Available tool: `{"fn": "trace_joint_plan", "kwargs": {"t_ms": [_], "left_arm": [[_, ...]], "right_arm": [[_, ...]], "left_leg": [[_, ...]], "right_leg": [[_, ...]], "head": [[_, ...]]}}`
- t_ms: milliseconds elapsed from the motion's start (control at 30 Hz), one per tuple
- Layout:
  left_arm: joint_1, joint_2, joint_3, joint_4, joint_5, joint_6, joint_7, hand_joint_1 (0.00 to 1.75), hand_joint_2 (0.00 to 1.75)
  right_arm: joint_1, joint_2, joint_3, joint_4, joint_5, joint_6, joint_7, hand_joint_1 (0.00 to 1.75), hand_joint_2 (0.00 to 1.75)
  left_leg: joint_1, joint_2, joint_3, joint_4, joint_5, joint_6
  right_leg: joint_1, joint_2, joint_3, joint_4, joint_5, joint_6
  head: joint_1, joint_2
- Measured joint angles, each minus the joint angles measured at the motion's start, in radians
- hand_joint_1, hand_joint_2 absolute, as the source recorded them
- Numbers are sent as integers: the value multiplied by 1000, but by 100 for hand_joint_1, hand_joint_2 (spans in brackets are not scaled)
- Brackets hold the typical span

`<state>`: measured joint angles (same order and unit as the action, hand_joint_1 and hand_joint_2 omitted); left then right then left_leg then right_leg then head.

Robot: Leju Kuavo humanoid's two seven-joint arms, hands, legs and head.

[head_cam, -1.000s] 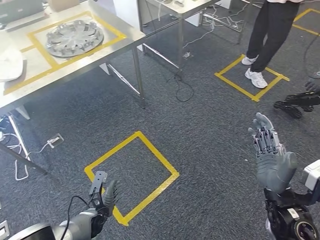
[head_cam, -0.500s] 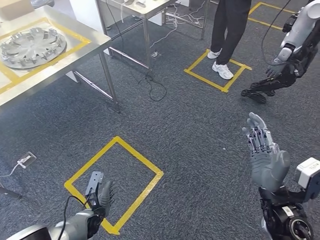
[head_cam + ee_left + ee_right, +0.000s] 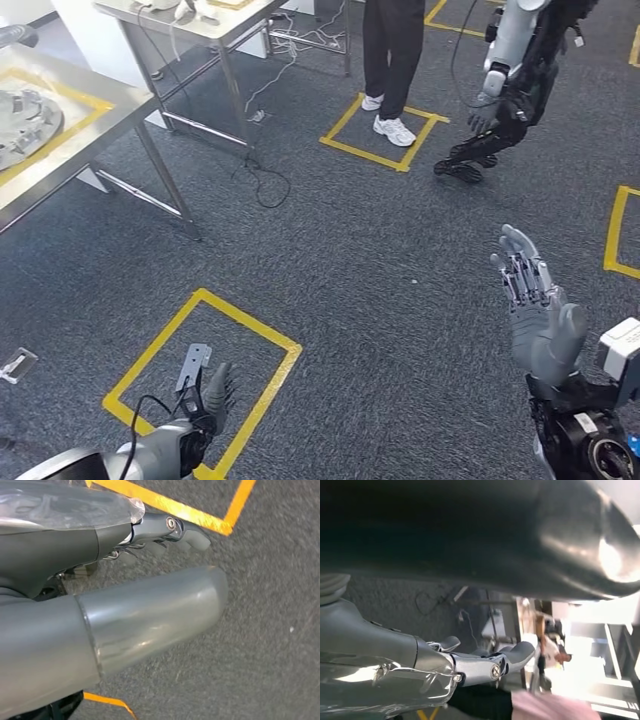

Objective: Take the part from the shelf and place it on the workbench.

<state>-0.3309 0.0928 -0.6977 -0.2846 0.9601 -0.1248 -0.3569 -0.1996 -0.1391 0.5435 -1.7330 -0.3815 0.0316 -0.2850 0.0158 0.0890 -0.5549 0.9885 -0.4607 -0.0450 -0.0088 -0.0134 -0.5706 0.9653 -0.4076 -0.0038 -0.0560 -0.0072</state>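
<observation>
At the lower left of the head view, the left robot hand (image 3: 205, 400) hangs low over a yellow tape square (image 3: 202, 378) on the grey carpet (image 3: 362, 290), holding nothing, its fingers straight and loosely apart. At the lower right, the right robot hand (image 3: 537, 305) is raised palm-up, fingers spread, also holding nothing. Mid-frame, a black cable (image 3: 264, 185) loops across the carpet beside the legs of a steel surface (image 3: 90, 135) at the upper left, where a round silver part (image 3: 23, 120) lies inside a yellow outline, cut off by the frame edge. Whether it is the part the task means cannot be told, and the shelf cannot be made out. Farther back, a person's legs (image 3: 389, 60) stand in another taped square at top centre, and a second robot (image 3: 513, 80) leans at the upper right. The risks ahead look to be underfoot and in company: a foot catching the loose cable, or the raised right arm swinging near the person or the other robot while the robot walks and turns.
</observation>
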Motion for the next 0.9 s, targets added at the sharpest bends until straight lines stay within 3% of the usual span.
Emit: {"fn": "trace_joint_plan", "kwargs": {"t_ms": [67,100,133,167,200,300,367,433,500,567,633,667,700,733,800,867,900], "left_arm": [[1,3,0,0,6,0,0,0,0],[4,6,0,0,10,0,-1,0,0],[7,9,0,0,13,0,-2,0,0],[11,12,0,0,17,-1,-5,0,0],[13,15,0,0,20,-4,-8,0,0],[13,26,1,0,26,-9,-15,0,0],[12,34,2,0,28,-9,-18,0,0],[12,36,3,0,31,-9,-22,0,0],[13,34,3,0,33,-9,-28,0,0],[19,34,3,0,34,-9,-31,0,0],[26,33,3,0,32,-9,-31,0,0],[28,32,3,0,29,-9,-29,0,0],[28,30,3,0,26,-9,-28,0,0],[28,28,3,0,23,-9,-25,0,0],[26,27,3,0,17,-8,-18,0,0],[22,26,3,0,11,-7,-13,0,0],[20,24,3,0,9,-7,-11,0,0]], "right_arm": [[-16,4,3,9,-2,2,-4,0,0],[-21,6,5,16,-3,3,-4,0,0],[-24,7,8,22,-6,4,-5,0,0],[-25,7,11,28,-11,6,-5,0,0],[-26,8,14,33,-15,8,-6,0,0],[-27,8,22,41,-24,15,-10,0,0],[-28,9,25,47,-28,19,-13,0,0],[-27,9,27,53,-32,24,-17,0,0],[-29,9,29,58,-34,29,-22,0,0],[-31,9,30,63,-35,32,-25,0,0],[-25,9,33,67,-35,33,-25,0,0],[-21,9,34,68,-35,31,-24,0,0],[-18,9,35,68,-34,30,-24,0,0],[-15,8,34,68,-33,27,-22,0,0],[-15,8,31,66,-31,22,-20,0,0],[-9,8,27,61,-28,16,-15,0,0],[-4,8,25,58,-27,14,-13,0,0]], "left_leg": [[1,-58,-62,130,-68,-2],[0,-73,-100,202,-96,-1],[-1,-80,-128,251,-108,2],[-3,-83,-138,261,-99,6],[-6,-87,-127,229,-72,13],[-17,-127,-33,22,25,40],[-22,-138,-5,-36,40,49],[-21,-116,1,-48,46,53],[-14,-93,10,-66,53,58],[-10,-71,17,-75,55,61],[-8,-48,18,-74,53,61],[-6,-37,19,-74,51,59],[-3,-26,20,-73,48,56],[1,-15,24,-71,44,50],[2,5,30,-61,33,34],[-4,25,33,-51,25,21],[-7,36,34,-49,23,17]], "right_leg": [[0,22,-4,-1,4,-9],[2,35,-6,-1,6,-13],[5,48,-7,-1,7,-15],[8,62,-8,-1,7,-16],[11,76,-8,-1,8,-17],[15,110,-8,-1,12,-15],[14,129,-12,-1,15,-10],[14,141,-15,-3,16,-2],[17,104,-32,25,-7,10],[13,48,-84,135,-70,23],[0,26,-141,263,-119,37],[-7,21,-151,285,-118,44],[-12,17,-141,268,-100,50],[-17,7,-111,212,-66,56],[-16,-37,-38,73,-15,61],[-10,-63,-4,8,-4,47],[-7,-54,-3,7,-6,36]], "head": [[-6,0],[-10,0],[-12,0],[-14,0],[-15,0],[-15,0],[-14,0],[-17,0],[-12,0],[-1,0],[4,0],[5,0],[5,0],[6,0],[11,0],[10,0],[7,0]]}}
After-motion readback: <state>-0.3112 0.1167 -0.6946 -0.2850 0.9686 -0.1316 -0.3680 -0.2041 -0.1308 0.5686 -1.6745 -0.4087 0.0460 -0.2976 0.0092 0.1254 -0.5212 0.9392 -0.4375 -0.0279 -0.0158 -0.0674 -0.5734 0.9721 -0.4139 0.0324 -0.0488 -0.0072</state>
